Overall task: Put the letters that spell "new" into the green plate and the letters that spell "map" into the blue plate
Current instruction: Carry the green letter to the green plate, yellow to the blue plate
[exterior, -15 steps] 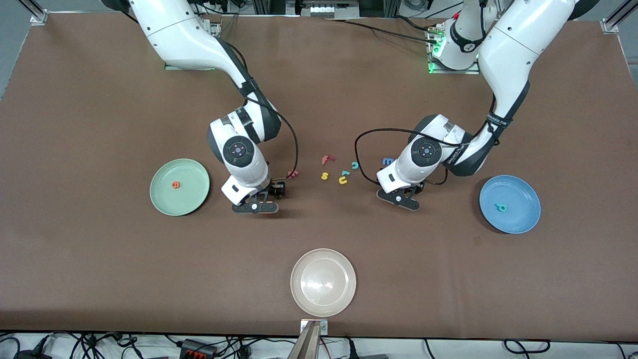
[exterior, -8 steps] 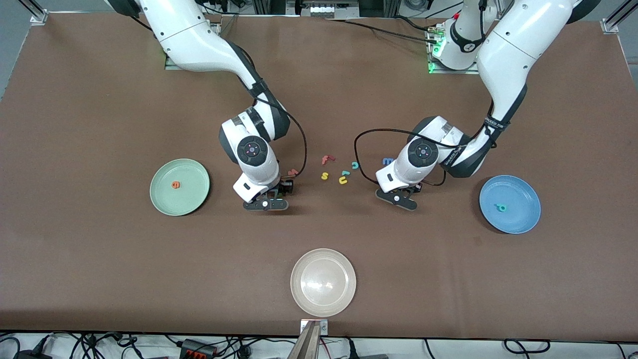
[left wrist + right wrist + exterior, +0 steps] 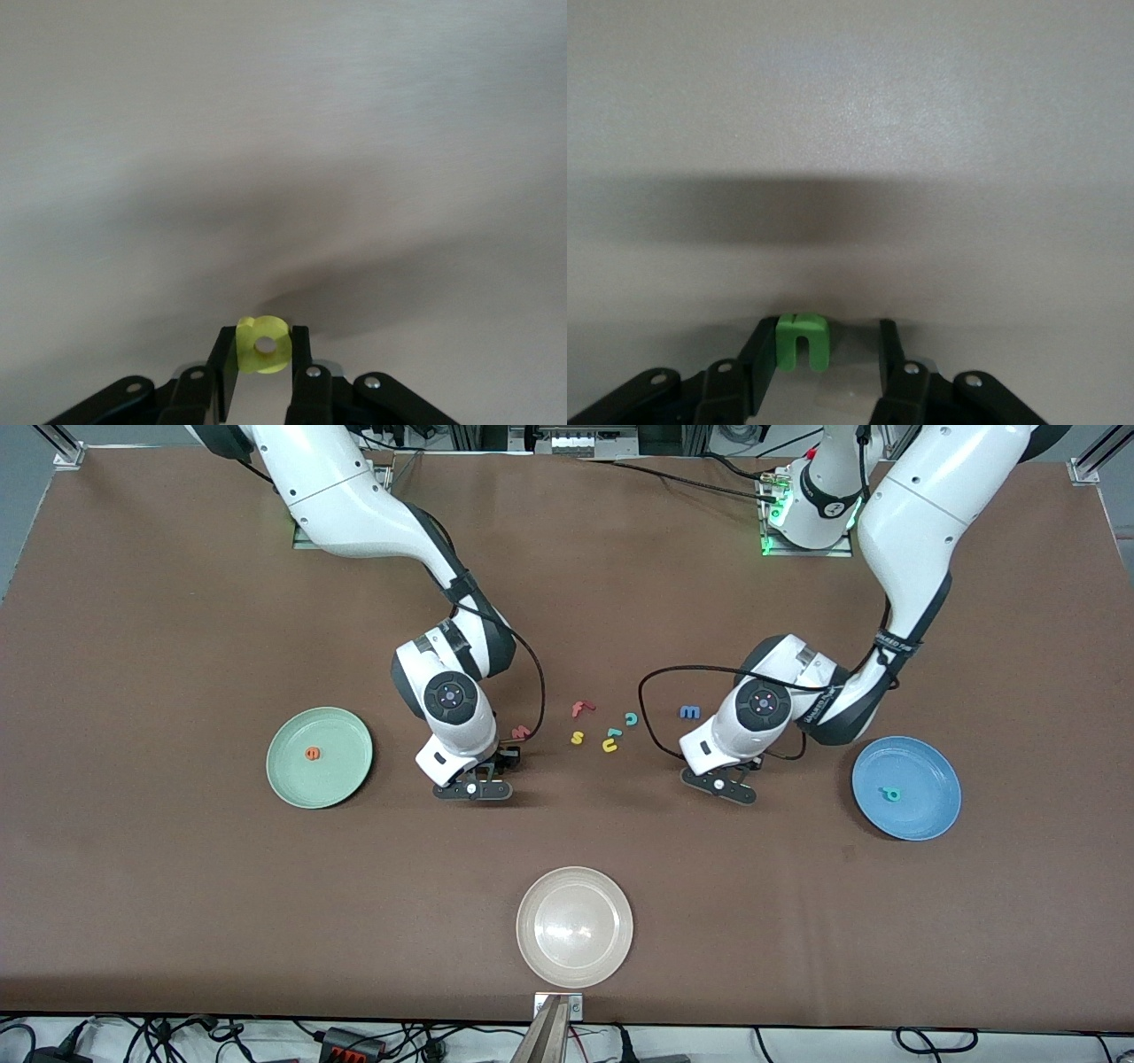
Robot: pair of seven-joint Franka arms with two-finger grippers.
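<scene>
On the brown surface [image 3: 177,886], both arms reach to the middle from the edge where their bases stand. The beige plate [image 3: 532,948] lies at the middle of the edge nearest the front camera. The green plate [image 3: 288,779] lies toward the right arm's end and the blue plate [image 3: 930,815] toward the left arm's end, both about halfway between the long edges.

The right gripper [image 3: 474,779] is low over the surface, between the green plate and the loose letters. Its jaws stand spread around the green "n" [image 3: 802,343]: one finger touches the letter, and a gap is left to the other finger. The left gripper [image 3: 719,779] is low over bare surface, between the letters and the blue plate. Its jaws are pinching the yellow "a" [image 3: 263,345] on both sides.

The orange "e" [image 3: 312,754] lies in the green plate and the teal "p" [image 3: 890,794] in the blue plate. In the middle of the surface lie the "w" [image 3: 523,732], just beside the right gripper, the blue "m" [image 3: 689,712], the red "f" [image 3: 580,708], the yellow "s" [image 3: 578,737], the yellow "u" [image 3: 609,746] and the teal "c" [image 3: 631,718].
</scene>
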